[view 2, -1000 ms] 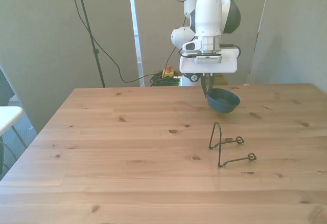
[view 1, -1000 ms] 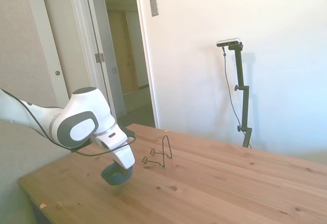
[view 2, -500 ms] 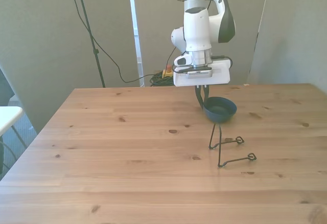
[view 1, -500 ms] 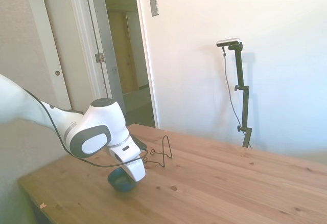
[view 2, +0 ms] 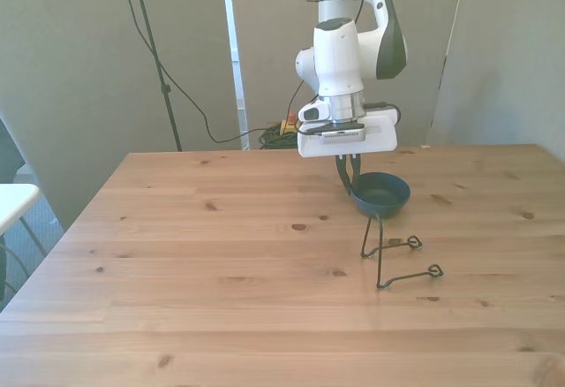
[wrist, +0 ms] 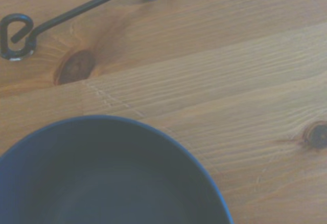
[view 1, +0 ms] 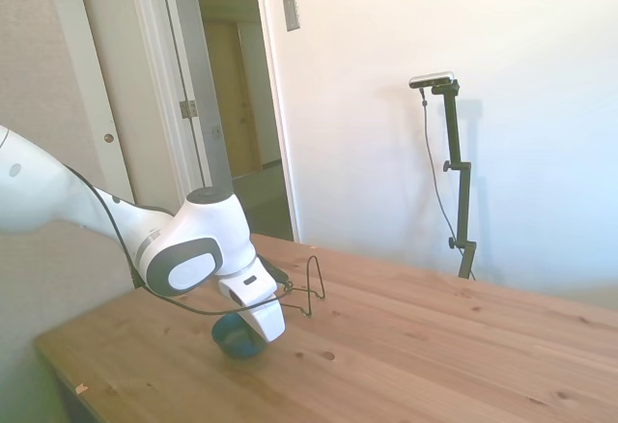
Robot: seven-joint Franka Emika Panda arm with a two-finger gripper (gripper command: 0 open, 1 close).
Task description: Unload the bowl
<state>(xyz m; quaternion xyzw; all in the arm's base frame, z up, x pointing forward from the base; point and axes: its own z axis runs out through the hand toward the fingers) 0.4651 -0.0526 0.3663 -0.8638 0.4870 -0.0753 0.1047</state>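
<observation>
The small teal-blue bowl [view 2: 381,194] sits upright and low at the table top, just behind the black wire rack [view 2: 388,250] in the front view. My gripper [view 2: 350,182] is shut on the bowl's rim on the side toward the front view's left. I cannot tell whether the bowl's base touches the wood. In the side view the bowl [view 1: 235,338] shows under my white hand, beside the rack [view 1: 307,288]. The wrist view shows the bowl's dark inside [wrist: 102,183] at the lower left, with the rack's foot wire [wrist: 76,9] on the wood beyond it.
The wooden table [view 2: 221,263] stretches wide toward the front view's left and toward the near edge. A white object [view 2: 13,201] pokes in beyond the table's left edge. Cables hang behind the far edge.
The arm has come down and brought the bowl closer to the rack. The bowl was tilted and raised a second ago; now it is level and low at the table.
</observation>
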